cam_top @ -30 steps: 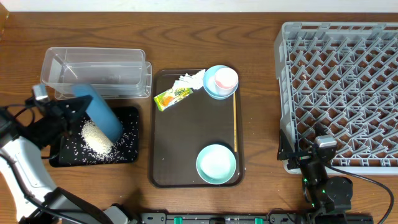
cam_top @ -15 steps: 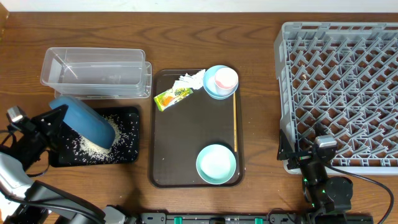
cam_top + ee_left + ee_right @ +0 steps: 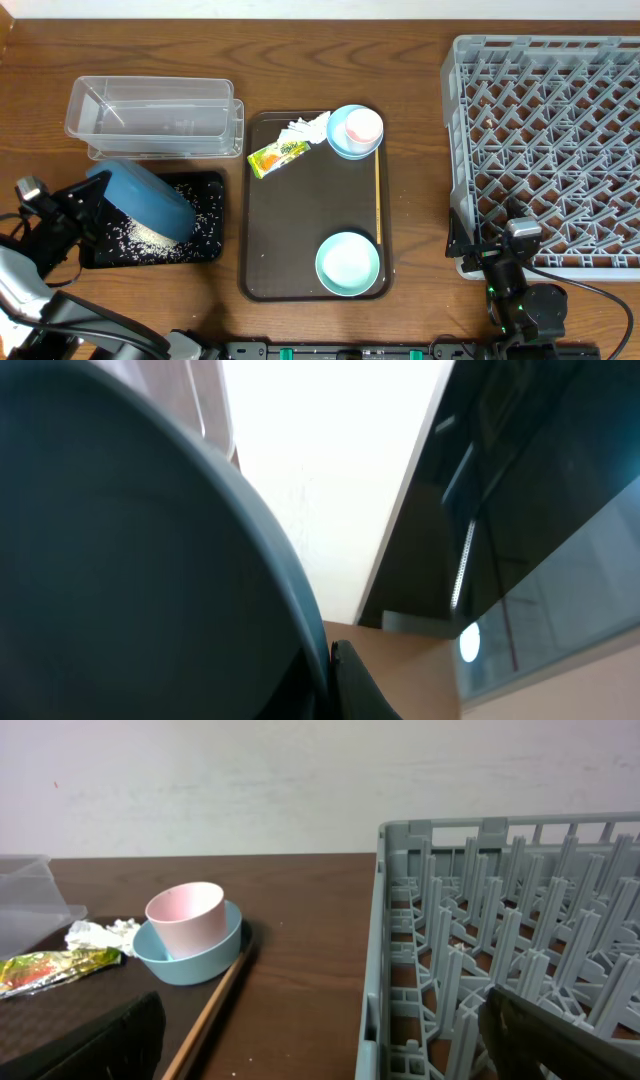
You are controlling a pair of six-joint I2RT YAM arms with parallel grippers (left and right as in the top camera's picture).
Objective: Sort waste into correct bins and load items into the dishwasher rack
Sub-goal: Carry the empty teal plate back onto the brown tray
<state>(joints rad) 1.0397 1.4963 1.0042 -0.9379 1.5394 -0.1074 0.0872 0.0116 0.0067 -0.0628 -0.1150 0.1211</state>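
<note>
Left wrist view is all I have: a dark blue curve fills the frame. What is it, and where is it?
Observer: It's the dark-blue dish, gripped at its edge by the left gripper and tilted over the black tray.
Operator: Rice out?
Observer: A heap of rice grains lies in the tray under the dish's lower rim, with loose grains scattered around it.
Operator: Right arm?
Observer: The right gripper is open and holds nothing. It sits at the near left corner of the grey rack, which has no dishes in it.
</note>
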